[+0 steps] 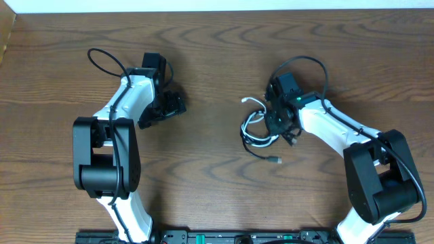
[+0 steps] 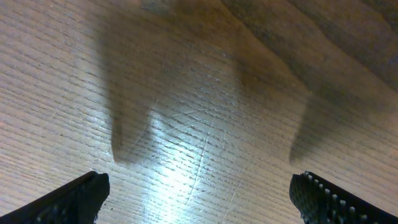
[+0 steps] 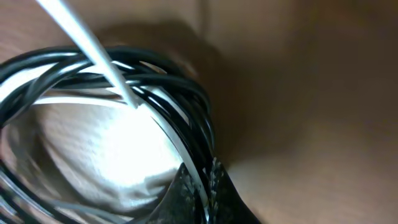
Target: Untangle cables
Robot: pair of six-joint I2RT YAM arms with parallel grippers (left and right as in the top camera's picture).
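Observation:
The cables (image 1: 256, 132) lie in a tangled bundle right of the table's middle: a short white cord (image 1: 252, 102) looped with longer black ones, one black end with a small plug (image 1: 274, 160) trailing toward the front. My right gripper (image 1: 279, 123) sits at the bundle's right side. In the right wrist view its fingers (image 3: 205, 190) are shut on black and white strands of the cables (image 3: 155, 106). My left gripper (image 1: 169, 105) is far left of the bundle, low over bare wood; its fingers (image 2: 199, 199) are open and empty.
Brown wooden table (image 1: 203, 176). A pale wall strip (image 1: 217, 5) runs along the far edge. The arms' own thick black wires arc above each wrist (image 1: 102, 61), (image 1: 305, 64).

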